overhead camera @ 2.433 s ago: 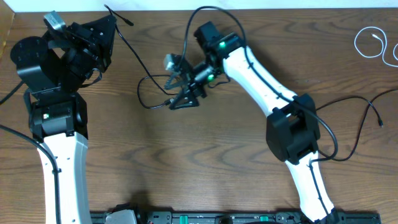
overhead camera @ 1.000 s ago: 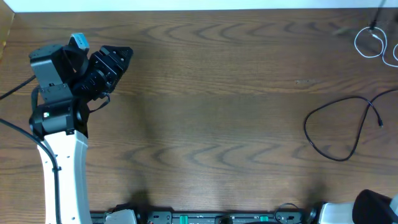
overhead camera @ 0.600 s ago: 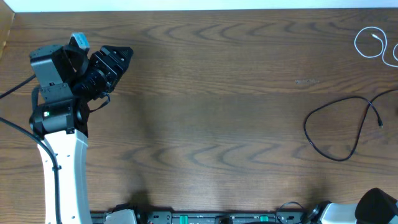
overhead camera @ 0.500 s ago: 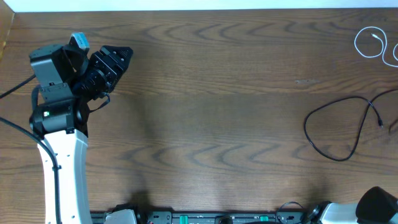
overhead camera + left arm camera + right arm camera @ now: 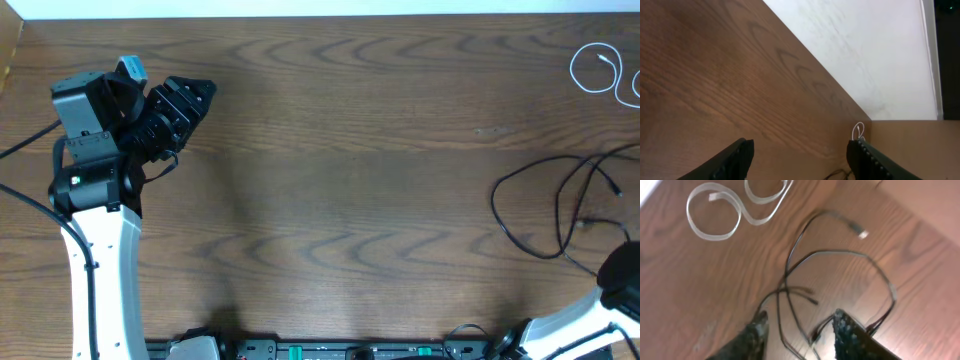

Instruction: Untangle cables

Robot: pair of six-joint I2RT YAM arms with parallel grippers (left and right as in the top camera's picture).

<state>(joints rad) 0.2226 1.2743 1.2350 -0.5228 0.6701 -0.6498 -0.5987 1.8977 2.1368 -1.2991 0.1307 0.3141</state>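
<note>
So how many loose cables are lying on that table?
3: a white cable coiled in the far right corner, and two black cables looped nearer on the right edge. Parts run out of frame.

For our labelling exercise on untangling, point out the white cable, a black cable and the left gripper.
white cable point(image 5: 689, 204): right wrist view, left edge of its loop.
black cable point(image 5: 858, 229): right wrist view, its plug end.
left gripper point(image 5: 801, 149): left wrist view, midway between its open fingertips.
</note>
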